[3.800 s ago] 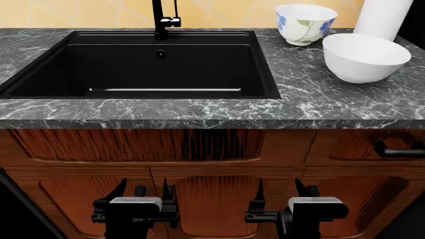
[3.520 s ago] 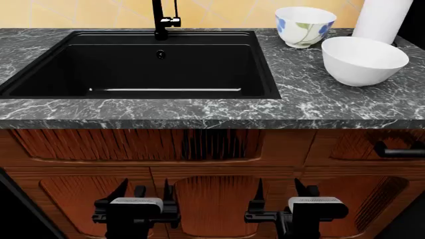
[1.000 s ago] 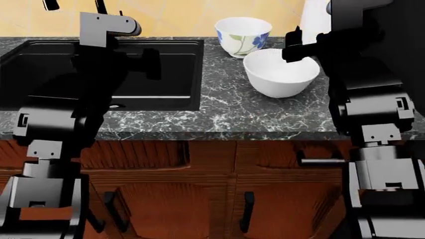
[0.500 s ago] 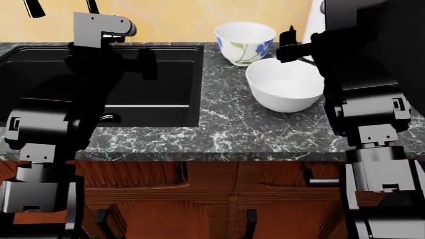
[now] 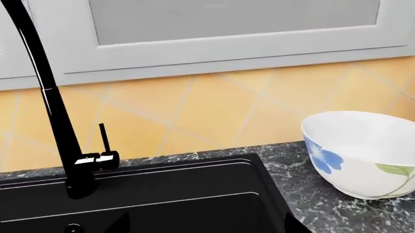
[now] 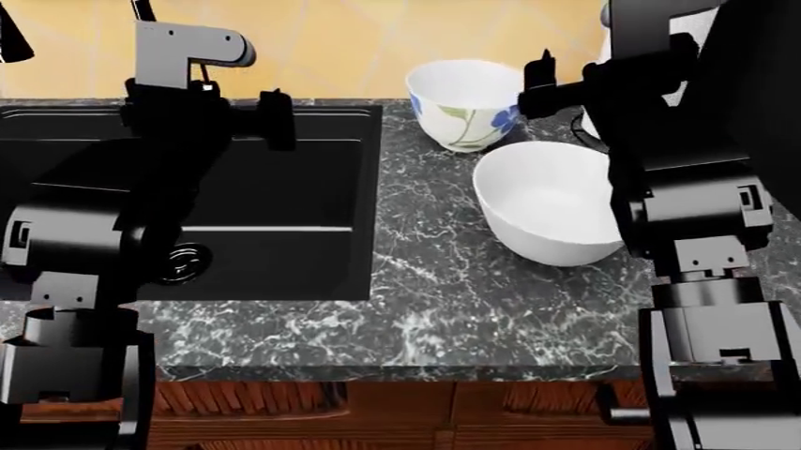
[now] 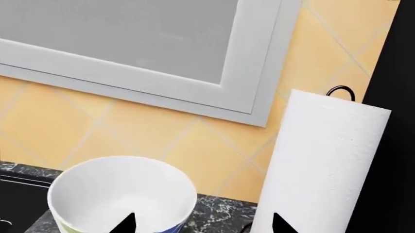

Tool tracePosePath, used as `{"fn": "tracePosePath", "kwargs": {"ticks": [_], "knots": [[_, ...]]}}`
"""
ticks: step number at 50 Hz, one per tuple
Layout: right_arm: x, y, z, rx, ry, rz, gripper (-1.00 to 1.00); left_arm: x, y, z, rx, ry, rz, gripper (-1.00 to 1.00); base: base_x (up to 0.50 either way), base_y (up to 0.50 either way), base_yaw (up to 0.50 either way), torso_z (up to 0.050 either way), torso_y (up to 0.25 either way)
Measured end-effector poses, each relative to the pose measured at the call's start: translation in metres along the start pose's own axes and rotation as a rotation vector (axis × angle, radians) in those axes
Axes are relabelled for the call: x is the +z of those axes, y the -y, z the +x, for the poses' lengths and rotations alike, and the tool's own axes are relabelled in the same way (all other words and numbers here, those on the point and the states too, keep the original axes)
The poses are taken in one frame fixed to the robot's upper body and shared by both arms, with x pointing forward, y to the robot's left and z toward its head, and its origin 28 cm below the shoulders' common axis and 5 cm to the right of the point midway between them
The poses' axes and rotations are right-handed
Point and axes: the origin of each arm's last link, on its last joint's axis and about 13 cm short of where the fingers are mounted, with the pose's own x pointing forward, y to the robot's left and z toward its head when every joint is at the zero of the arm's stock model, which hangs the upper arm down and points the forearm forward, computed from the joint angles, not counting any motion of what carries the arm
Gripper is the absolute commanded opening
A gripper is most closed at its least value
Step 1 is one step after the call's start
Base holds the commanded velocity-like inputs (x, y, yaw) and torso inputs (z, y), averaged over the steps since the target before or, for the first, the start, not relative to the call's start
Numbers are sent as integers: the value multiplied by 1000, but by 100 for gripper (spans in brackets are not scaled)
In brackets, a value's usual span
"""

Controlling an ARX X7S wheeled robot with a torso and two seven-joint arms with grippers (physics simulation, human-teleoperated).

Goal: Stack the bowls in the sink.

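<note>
On the marble top right of the sink stand both bowls, apart from each other. The flowered bowl is at the back, and the wide plain bowl is nearer. My right gripper is open and level with the flowered bowl, whose rim is just ahead of one fingertip. It holds nothing. My left gripper is open over the sink, near its back right corner. The flowered bowl stands off to one side of it.
A tall black faucet rises at the sink's back edge. A white paper roll stands on a holder beside the flowered bowl, against the yellow tiled wall. The round drain shows in the basin. The counter's front edge is near the robot.
Both arms have risen from below the counter to above it. The head view has climbed and tilted down, so counter and bowls sit lower in it. The bowls have not moved.
</note>
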Motion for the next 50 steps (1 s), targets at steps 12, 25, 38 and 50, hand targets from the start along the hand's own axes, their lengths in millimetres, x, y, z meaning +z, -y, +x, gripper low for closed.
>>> {"fn": "tracePosePath", "kwargs": {"ticks": [12,25,38,50], "knots": [[-1,-1,0,3,-3,0,100,0,0,0,-2,-2,0,100,338,0,0,0,2],[-2,-2,1,5,-5,1,100,-1,0,-1,-4,-4,0,100,339,0,0,0,2],[-2,-3,1,8,-5,2,100,-2,0,0,-5,-8,2,100,260,-1,0,0,2],[-1,-3,0,13,1,6,100,-1,1,-1,-15,-15,-3,100,0,0,0,0,0]]}}
